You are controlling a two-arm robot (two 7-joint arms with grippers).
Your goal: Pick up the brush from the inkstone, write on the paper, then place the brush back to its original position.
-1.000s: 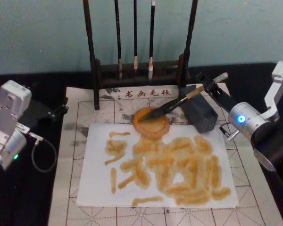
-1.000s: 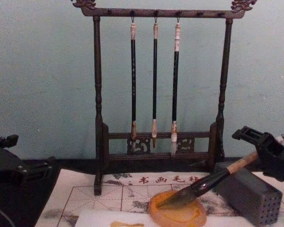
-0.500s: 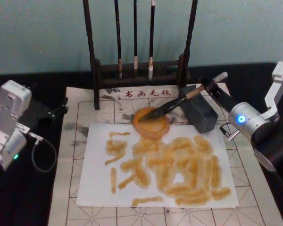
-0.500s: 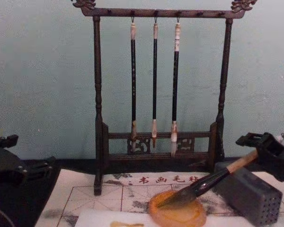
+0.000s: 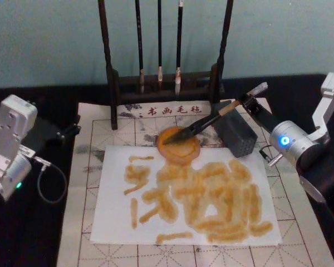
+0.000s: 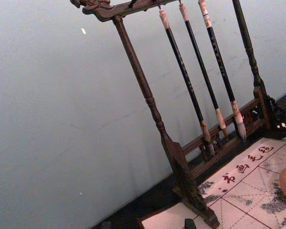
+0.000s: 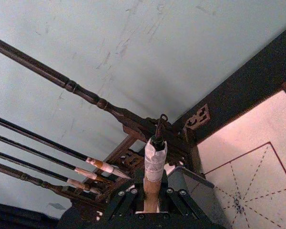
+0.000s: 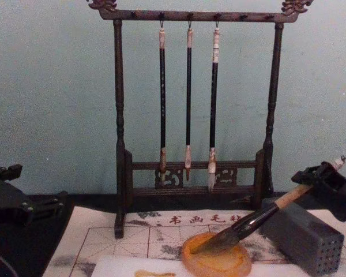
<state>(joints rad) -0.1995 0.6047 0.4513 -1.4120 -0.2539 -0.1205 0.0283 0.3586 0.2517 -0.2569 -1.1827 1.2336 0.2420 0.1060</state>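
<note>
The brush (image 5: 209, 120) lies tilted, its dark bristles in the amber inkstone (image 5: 178, 149) and its tan handle across the grey block (image 5: 236, 136). My right gripper (image 5: 246, 102) is shut on the upper handle, just below the white-wrapped end. In the right wrist view the handle (image 7: 155, 162) runs up between the fingers of the right gripper (image 7: 151, 198). The chest view shows the brush (image 8: 248, 222) sloping down to the inkstone (image 8: 219, 264) from the right gripper (image 8: 303, 182). The white paper (image 5: 114, 211), covered in orange strokes, lies in front. My left gripper (image 5: 72, 127) is parked open at the left.
A dark wooden rack (image 5: 164, 83) with three thin hanging brushes stands at the back of the gridded mat (image 5: 89, 139). The grey block (image 8: 308, 236) sits right of the inkstone. The left wrist view shows the rack (image 6: 148, 95) against the pale wall.
The right gripper's fingers, spread around the upper handle a second ago, have drawn in onto it. The brush has barely moved, and the left arm is still.
</note>
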